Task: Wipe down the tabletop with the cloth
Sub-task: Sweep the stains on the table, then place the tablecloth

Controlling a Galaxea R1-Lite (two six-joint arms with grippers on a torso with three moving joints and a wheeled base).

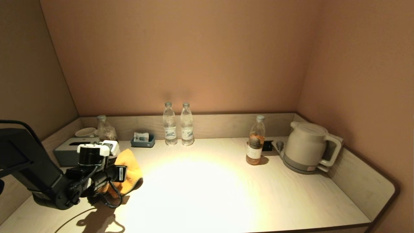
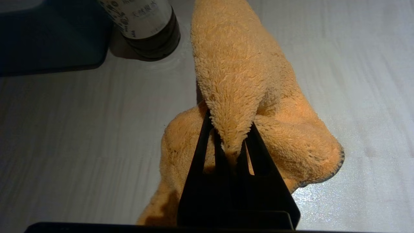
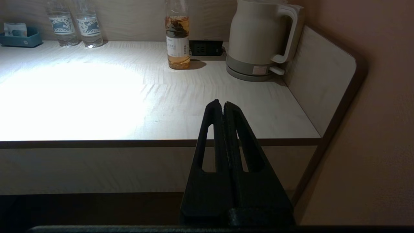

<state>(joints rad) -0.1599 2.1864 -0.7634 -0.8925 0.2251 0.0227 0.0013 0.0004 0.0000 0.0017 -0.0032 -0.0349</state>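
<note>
The fuzzy orange cloth (image 1: 131,166) lies bunched on the left part of the pale wood-grain tabletop (image 1: 210,194). My left gripper (image 2: 230,121) is shut on a raised fold of the cloth (image 2: 239,81). The rest of the cloth spreads on the tabletop (image 2: 64,136) around the black fingers (image 2: 200,145), and its dark edge (image 2: 336,165) shows at one corner. In the head view the left wrist hides the fingers. My right gripper (image 3: 222,103) is shut and empty. It hangs in front of and above the table's front edge (image 3: 97,142) and is out of the head view.
A grey tissue box (image 1: 66,152), a cup (image 1: 85,132) and a bottle (image 1: 105,129) stand just behind the cloth. Along the back rim are a small teal tray (image 1: 142,140), two water bottles (image 1: 178,124), a tea bottle (image 1: 255,140) and a kettle (image 1: 305,147).
</note>
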